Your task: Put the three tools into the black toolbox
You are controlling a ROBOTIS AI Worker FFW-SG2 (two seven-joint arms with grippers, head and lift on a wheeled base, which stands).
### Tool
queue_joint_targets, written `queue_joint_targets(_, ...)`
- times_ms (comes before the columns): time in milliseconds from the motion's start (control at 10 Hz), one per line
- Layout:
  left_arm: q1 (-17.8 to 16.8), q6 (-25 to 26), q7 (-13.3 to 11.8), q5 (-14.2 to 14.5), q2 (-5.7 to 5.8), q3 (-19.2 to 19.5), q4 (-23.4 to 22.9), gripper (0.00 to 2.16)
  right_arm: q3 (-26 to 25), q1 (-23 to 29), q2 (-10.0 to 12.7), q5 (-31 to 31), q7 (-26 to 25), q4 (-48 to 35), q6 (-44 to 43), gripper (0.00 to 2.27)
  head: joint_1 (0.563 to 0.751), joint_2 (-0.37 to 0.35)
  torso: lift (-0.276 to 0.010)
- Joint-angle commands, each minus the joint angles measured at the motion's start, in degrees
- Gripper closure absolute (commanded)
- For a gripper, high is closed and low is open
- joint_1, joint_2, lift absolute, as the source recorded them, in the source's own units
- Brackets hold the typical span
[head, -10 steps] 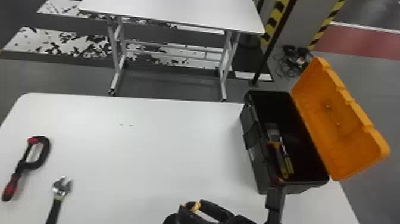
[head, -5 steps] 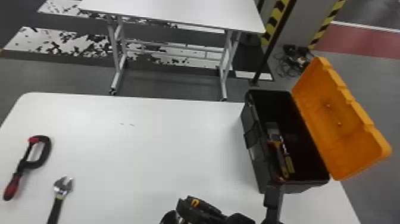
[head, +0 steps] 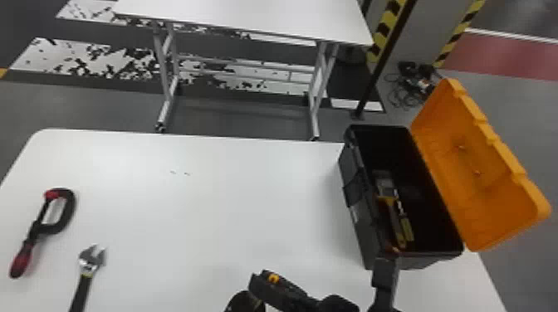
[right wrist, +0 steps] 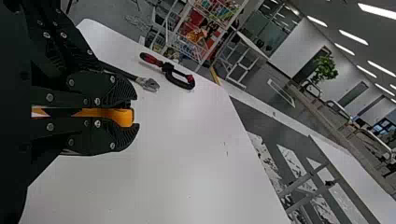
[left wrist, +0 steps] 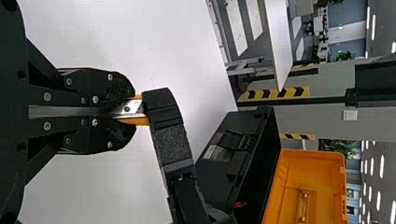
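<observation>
The left gripper (head: 244, 302) and the right gripper (head: 265, 280) meet low in the head view, over the near part of the white table (head: 216, 215). The left one is closed on an orange-and-metal tool (left wrist: 136, 121), gripping it between its two black fingers, and a black finger of the right gripper crosses just ahead of the left fingertips. The right gripper is also clamped on the tool, whose orange part runs between its fingers and shows at their tips. The black toolbox (head: 360, 232) stands on the right side of the table, its orange lid (head: 490, 178) swung open to the right. Inside lies a tool with a grey head and an orange handle (head: 387, 201), with something yellow and black beside it that is too dim to name. On the left side of the table lie the C-clamp (head: 68, 211), its red-and-black handle towards the near left, and the adjustable wrench (head: 92, 258), near the clamp, with its head pointing away from the robot and its dark handle reaching the view's bottom edge.
</observation>
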Motion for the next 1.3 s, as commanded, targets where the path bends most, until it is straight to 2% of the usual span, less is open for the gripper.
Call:
queue_joint_targets(0, 0.08, 0.11, 0.69, 0.0, 0.18, -0.21, -0.15, 1.52, -0.47, 0.09, 0.05, -0.16, -0.04, -0.01, -0.33, 2.24, 0.695, -0.157, -0.051)
queue_joint_targets(100, 0.08, 0.46, 0.69, 0.09, 0.18, -0.21, -0.33, 0.62, -1.09, 0.09, 0.05, -0.68, -0.04, -0.01, -0.33, 2.24, 0.695, -0.159, -0.051)
queue_joint_targets(200, 0.08, 1.17, 0.69, 0.18, 0.18, -0.21, -0.5, 0.0, -1.88, 0.09, 0.05, -1.04, -0.04, -0.27, -0.33, 2.24, 0.695, -0.166, -0.051)
queue_joint_targets(400, 0.88, 1.17, 2.01, 0.26, 0.62, -0.21, -1.03, 0.0, -3.55, 0.09, 0.05, -1.3, -0.31, -1.77, -0.33, 2.24, 0.695, -0.183, -0.051)
queue_joint_targets(600, 1.58, 1.17, 3.42, 0.26, 0.97, -0.3, -1.21, 0.0, -7.94, 0.09, 0.05, -3.06, -1.54, -8.97, 2.13, 2.24, 0.695, -0.211, -0.051)
queue_joint_targets(800, 2.11, 1.17, 5.35, 0.26, 1.15, -0.3, -1.03, 0.0, -17.26, -0.44, 0.05, -8.07, -3.73, -17.94, 3.54, 2.24, 0.695, -0.257, -0.051)
queue_joint_targets(1000, 2.46, 1.17, 6.23, 0.26, 1.06, -0.21, -0.59, 0.0, -25.35, -4.22, 0.05, -8.95, -4.0, -20.84, 4.24, 2.24, 0.695, -0.35, -0.051)
queue_joint_targets(1200, 3.51, 0.64, 7.37, 0.26, 1.15, 0.14, -0.5, 0.0, -30.0, -7.91, 0.05, -7.54, -4.97, -20.93, 3.19, 2.24, 0.695, -0.35, -0.051)
